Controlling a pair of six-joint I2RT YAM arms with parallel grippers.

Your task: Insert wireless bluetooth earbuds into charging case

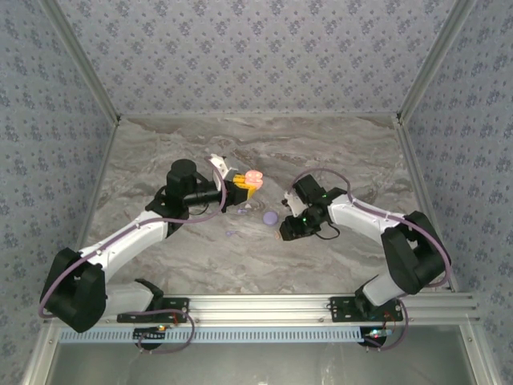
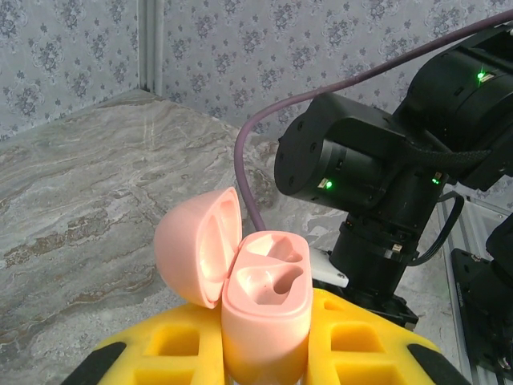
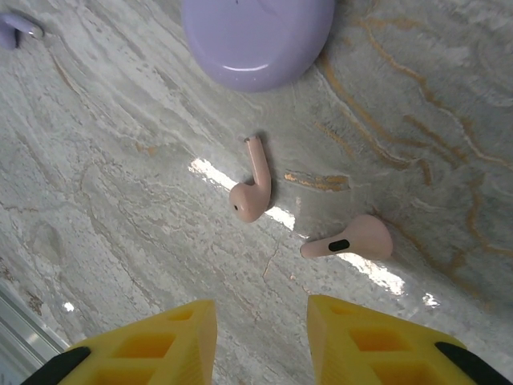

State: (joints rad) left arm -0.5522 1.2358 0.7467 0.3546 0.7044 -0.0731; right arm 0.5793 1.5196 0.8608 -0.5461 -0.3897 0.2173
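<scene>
My left gripper (image 2: pixel 266 357) is shut on the pale pink charging case (image 2: pixel 268 301) and holds it upright. The case's lid (image 2: pixel 196 245) is swung open and both sockets are empty. In the top view the case (image 1: pixel 254 177) is raised at mid-table in the left gripper (image 1: pixel 240 187). Two pale pink earbuds (image 3: pixel 252 188) (image 3: pixel 353 239) lie apart on the marble. My right gripper (image 3: pixel 262 337) hovers just short of them, its yellow fingers (image 3: pixel 152 349) apart with nothing between. It sits right of centre in the top view (image 1: pixel 284 231).
A lavender round disc (image 3: pixel 256 36) lies just beyond the pink earbuds, also in the top view (image 1: pixel 271 216). A small lavender earbud (image 3: pixel 16 28) lies at the far left. The right arm's black wrist (image 2: pixel 377 176) stands close behind the held case.
</scene>
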